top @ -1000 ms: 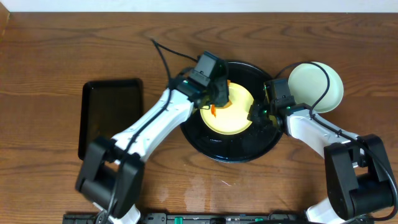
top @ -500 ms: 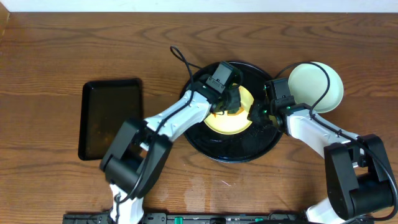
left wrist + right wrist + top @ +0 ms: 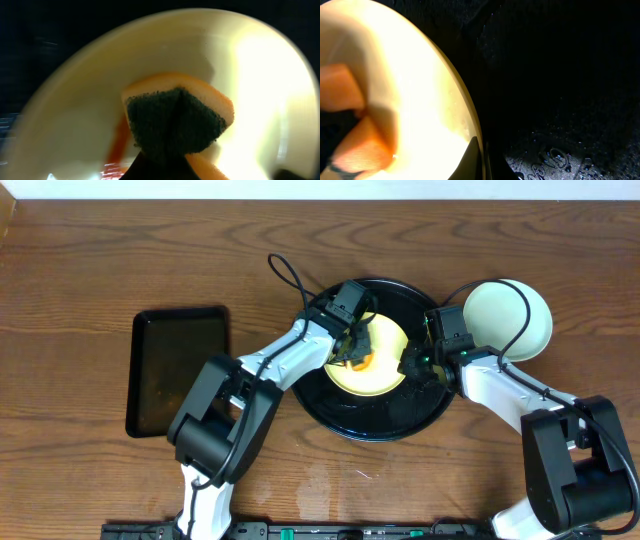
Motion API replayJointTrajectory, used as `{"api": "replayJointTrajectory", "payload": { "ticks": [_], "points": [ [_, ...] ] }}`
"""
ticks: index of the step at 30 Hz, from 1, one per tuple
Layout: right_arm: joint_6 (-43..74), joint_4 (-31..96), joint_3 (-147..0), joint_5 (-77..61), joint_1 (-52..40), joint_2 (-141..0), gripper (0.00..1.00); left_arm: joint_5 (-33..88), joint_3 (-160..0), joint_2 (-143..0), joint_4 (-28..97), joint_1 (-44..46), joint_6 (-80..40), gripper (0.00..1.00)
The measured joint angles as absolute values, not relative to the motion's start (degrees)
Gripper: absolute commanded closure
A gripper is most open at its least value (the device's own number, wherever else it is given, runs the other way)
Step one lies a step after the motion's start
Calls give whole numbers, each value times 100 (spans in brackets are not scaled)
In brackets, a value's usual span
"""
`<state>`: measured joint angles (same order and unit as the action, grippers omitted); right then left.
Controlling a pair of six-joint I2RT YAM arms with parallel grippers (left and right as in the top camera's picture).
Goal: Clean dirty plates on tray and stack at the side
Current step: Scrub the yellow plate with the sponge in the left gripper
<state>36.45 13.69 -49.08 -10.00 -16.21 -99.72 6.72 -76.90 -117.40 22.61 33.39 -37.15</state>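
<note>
A pale yellow plate (image 3: 388,372) lies in the round black tray (image 3: 372,430). My left gripper (image 3: 356,351) is shut on an orange sponge with a dark green scouring face (image 3: 175,120) and presses it onto the plate (image 3: 260,75). An orange smear (image 3: 118,144) shows left of the sponge. My right gripper (image 3: 410,366) is shut on the plate's right rim (image 3: 479,157). In the right wrist view the plate (image 3: 420,85) is bright and the sponge (image 3: 355,135) sits at the far left. A pale bowl (image 3: 510,320) lies on the table to the right of the tray.
A smaller black rectangular tray (image 3: 178,370) lies on the wooden table at the left. The round tray's floor (image 3: 560,150) is wet with droplets. The left arm's cable loops over the tray's back left rim.
My left gripper has swept the sponge across the yellow plate, first to the right, then back toward its middle. The right gripper has kept hold of the rim without moving.
</note>
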Motion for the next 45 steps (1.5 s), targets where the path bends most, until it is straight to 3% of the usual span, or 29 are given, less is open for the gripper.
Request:
{"api": "replayJointTrajectory", "payload": {
  "ticks": [14,32,38,45],
  "points": [
    [3645,1382,-4912,-1002,-1621,-9972,99,-517,-7625,-10978,2421,3199,-3122,92],
    [3645,1382,-4912,-998,-1621,-9972,99,438,-7627,-11725,1669,3420,-3450,92],
    [3645,1385,-4915,-963,-1621,-9972,99,301,-7669,-11751,2073,3391,-3424,92],
    [3645,1385,-4915,-963,-1621,-9972,99,-650,-7684,-11607,2827,3393,-3247,92]
  ]
}}
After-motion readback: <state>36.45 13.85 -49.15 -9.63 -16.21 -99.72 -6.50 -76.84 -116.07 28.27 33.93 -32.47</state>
